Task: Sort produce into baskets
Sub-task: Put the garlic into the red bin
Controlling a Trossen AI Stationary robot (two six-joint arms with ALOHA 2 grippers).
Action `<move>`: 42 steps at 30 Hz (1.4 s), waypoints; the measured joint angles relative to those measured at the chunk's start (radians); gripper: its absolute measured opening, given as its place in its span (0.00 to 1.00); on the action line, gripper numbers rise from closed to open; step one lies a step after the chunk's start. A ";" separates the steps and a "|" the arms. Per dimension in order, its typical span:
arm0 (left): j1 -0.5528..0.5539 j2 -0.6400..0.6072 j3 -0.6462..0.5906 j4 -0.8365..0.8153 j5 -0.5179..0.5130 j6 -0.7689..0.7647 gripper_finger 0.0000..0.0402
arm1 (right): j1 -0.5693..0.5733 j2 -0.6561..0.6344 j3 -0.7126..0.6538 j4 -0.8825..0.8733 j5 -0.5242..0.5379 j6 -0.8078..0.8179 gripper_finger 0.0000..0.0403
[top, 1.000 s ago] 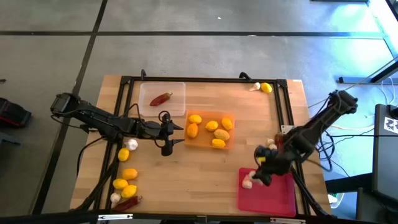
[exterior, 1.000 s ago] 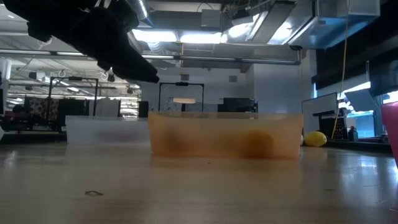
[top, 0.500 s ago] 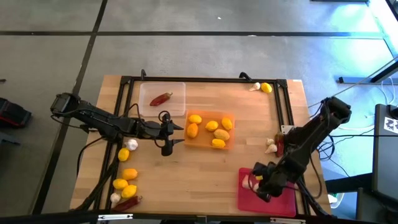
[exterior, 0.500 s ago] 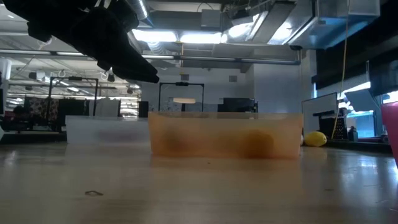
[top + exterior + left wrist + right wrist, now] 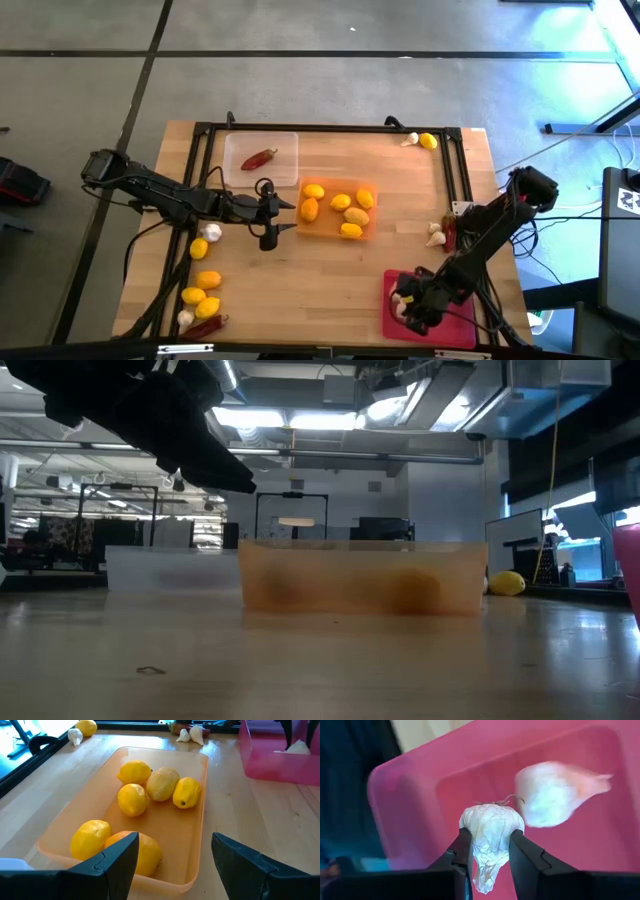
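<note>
Yellow lemons and pale garlic lie loose at the table's left edge: one garlic bulb (image 5: 213, 231) beside a lemon (image 5: 199, 248), then three more lemons (image 5: 203, 293) farther down the same edge, with another small garlic (image 5: 185, 318) and a dark red chili (image 5: 206, 326) near the front corner. Just right of these, the left arm reaches across the wooden table (image 5: 320, 280) and its left gripper (image 5: 283, 217) hangs with its fingers spread wide and nothing between them, right beside the left end of the orange tray (image 5: 371, 227); in the left wrist view the two dark fingers (image 5: 117, 856) frame that orange tray, which holds six lemons (image 5: 133, 799). Behind the gripper, toward the far edge, sits the clear tray (image 5: 285, 172) with a single red chili pepper (image 5: 259, 158) inside. Farther right, at the far rail, a lone lemon (image 5: 428, 141) rests touching a garlic clove (image 5: 410, 139). Near the right edge, two garlic bulbs (image 5: 435, 234) lie together beside another dark chili (image 5: 449, 231). At the front right stands the red-pink tray (image 5: 455, 325), and the right gripper (image 5: 408, 308) hovers over its left part, its fingers pinched on a garlic bulb; the right wrist view shows that held garlic (image 5: 490, 832) clamped between the two fingers above the pink floor, while a second bulb (image 5: 555, 792) already lies inside the tray, apart from the held one.
</note>
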 joint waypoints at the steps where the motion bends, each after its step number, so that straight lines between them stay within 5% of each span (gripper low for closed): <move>1: 0.000 0.000 0.000 0.000 0.000 0.000 0.61 | 0.000 0.003 0.000 -0.004 0.021 -0.008 0.21; 9: 0.000 0.000 0.000 0.001 0.000 -0.001 0.61 | -0.002 0.007 0.000 -0.009 0.166 0.009 0.22; 15: 0.000 0.000 0.000 0.001 0.000 -0.001 0.61 | -0.029 0.007 0.000 -0.006 0.155 0.035 0.41; 21: 0.000 0.000 0.000 0.001 0.000 -0.005 0.61 | -0.079 -0.003 0.000 -0.008 -0.018 -0.015 0.59; 28: 0.000 0.000 0.000 0.001 0.000 -0.004 0.61 | -0.139 -0.137 0.000 -0.030 -0.063 -0.035 0.61; 42: 0.000 0.000 0.000 -0.002 0.000 -0.004 0.61 | -0.415 -0.429 0.000 -0.401 0.305 -0.101 0.57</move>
